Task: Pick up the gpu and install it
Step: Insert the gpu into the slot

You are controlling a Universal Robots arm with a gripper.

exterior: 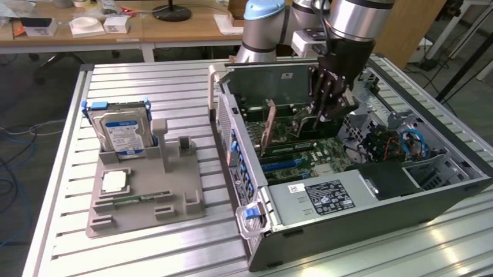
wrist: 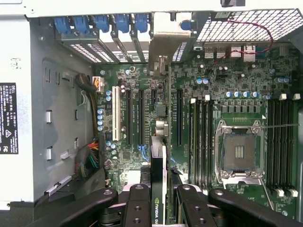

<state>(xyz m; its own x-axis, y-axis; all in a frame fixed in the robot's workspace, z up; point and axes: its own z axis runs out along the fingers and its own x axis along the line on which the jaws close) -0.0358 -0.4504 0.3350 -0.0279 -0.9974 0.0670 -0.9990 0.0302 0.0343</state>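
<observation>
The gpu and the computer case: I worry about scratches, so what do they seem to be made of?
The gpu is a green circuit board, likely fibreglass, with a black, probably plastic cooler bearing white lettering. Its end bracket looks like pale bare metal. The computer case looks like grey matte sheet metal, judging by its thin folded edges and punched vents.

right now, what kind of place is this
Probably a robotics lab set up for computer assembly: an open computer case sits on a slatted metal table, a grey fixture beside it holds a hard drive, and wooden desks with clutter stand behind.
</observation>
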